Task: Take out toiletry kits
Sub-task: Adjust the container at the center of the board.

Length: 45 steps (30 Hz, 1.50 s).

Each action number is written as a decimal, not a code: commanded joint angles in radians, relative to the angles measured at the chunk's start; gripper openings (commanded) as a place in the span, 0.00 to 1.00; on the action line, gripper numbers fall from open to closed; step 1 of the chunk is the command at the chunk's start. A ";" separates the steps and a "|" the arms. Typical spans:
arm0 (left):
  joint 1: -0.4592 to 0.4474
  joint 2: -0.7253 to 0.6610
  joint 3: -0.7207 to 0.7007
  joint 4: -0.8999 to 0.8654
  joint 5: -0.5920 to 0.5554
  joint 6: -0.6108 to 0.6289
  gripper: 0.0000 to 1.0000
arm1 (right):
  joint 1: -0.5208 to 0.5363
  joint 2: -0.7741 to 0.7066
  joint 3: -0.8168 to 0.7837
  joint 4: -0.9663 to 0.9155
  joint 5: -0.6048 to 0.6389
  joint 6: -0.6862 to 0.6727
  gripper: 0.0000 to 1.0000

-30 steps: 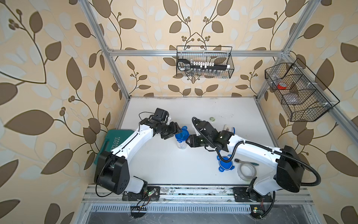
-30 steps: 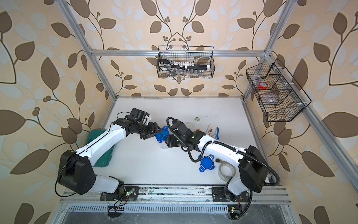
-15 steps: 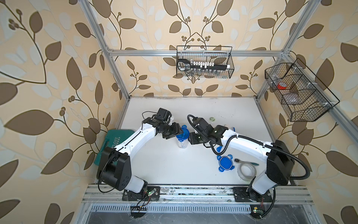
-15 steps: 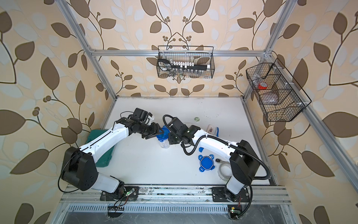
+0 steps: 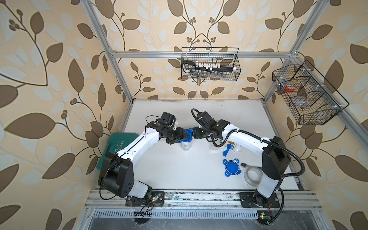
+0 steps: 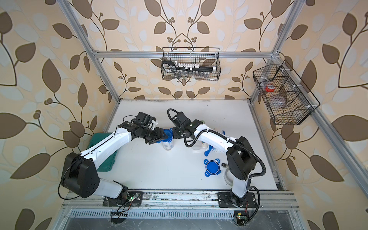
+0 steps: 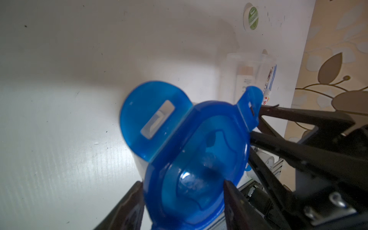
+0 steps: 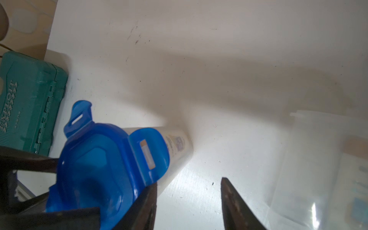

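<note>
A clear jar [image 5: 185, 145] with a blue tabbed lid [image 7: 191, 159] stands mid-table; a white bottle of a toiletry kit shows through its wall [image 8: 176, 143]. My left gripper [image 7: 182, 183] is shut on the lid, one finger on each side. My right gripper [image 8: 188, 182] is open with only table between its fingers; one finger [image 8: 148, 201] sits against a raised lid tab. More kit pieces lie behind the right arm: a blue toothbrush piece [image 5: 227, 150], a tube [image 7: 269, 79] and a green-white disc [image 7: 253, 18].
A second clear jar [image 8: 318, 169] lies beside the right gripper. A loose blue lid [image 5: 231, 167] and a tape roll [image 5: 252, 176] lie near the right arm's base. A green case [image 5: 117, 146] sits at the table's left edge. Wire baskets [image 5: 210, 63] hang on the walls.
The right gripper has moved forward up to the jar's lid. The left gripper has closed in on the lid from the other side. The jar stays in place.
</note>
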<state>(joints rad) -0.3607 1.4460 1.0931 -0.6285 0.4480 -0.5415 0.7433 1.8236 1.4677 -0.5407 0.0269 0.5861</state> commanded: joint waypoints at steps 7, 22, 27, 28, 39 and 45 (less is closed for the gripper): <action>-0.003 0.003 0.027 -0.122 -0.010 0.037 0.67 | -0.010 0.063 0.095 -0.044 -0.022 -0.025 0.51; 0.000 -0.077 0.109 -0.186 -0.222 0.184 0.73 | -0.018 0.090 0.120 -0.070 -0.016 -0.034 0.51; -0.002 -0.071 0.070 -0.079 -0.173 0.214 0.67 | -0.017 0.102 0.138 -0.084 -0.024 -0.050 0.51; -0.001 -0.086 0.060 -0.064 -0.184 0.214 0.68 | -0.018 0.101 0.137 -0.081 -0.029 -0.055 0.51; 0.057 -0.030 0.084 -0.095 -0.068 0.152 0.71 | -0.018 0.084 0.130 -0.055 -0.058 -0.058 0.51; 0.057 -0.012 0.106 -0.084 -0.062 0.154 0.73 | -0.018 0.107 0.155 -0.071 -0.040 -0.058 0.51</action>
<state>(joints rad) -0.3061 1.4292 1.1725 -0.7292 0.3595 -0.3771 0.7258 1.9079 1.5745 -0.5941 -0.0109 0.5373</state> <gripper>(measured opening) 0.728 0.508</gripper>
